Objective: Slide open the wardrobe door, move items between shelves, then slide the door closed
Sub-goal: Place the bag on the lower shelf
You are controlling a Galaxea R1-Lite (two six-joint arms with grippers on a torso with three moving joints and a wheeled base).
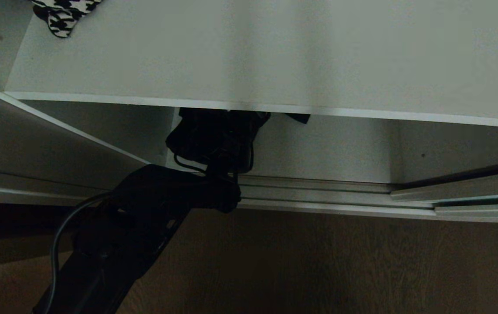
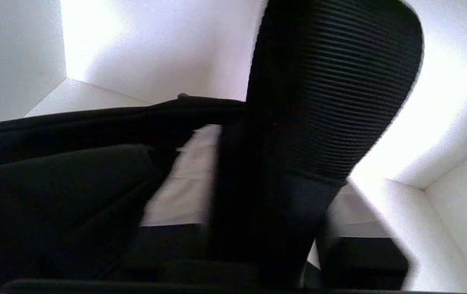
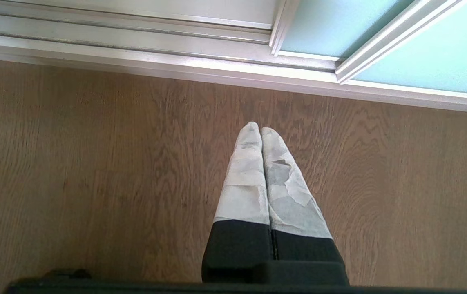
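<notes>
My left arm (image 1: 144,218) reaches under the front edge of the upper shelf (image 1: 249,52) into the compartment below, where my left gripper (image 1: 220,131) is partly hidden by that edge. In the left wrist view a black ribbed item (image 2: 331,90) stands close in front, beside dark black cloth (image 2: 53,183) lying on the white lower shelf (image 2: 188,192). The sliding wardrobe door (image 3: 421,53) of aqua glass stands slid to the right, its frame (image 1: 471,192) low on the track. My right gripper (image 3: 261,130) is parked above the wooden floor, shut, holding nothing.
A black-and-white houndstooth item (image 1: 63,15) lies at the far left of the upper shelf. The ribbed silver floor track (image 3: 135,41) runs along the wardrobe's front. A white side wall (image 1: 35,144) bounds the left. Wooden floor (image 1: 340,261) lies before the wardrobe.
</notes>
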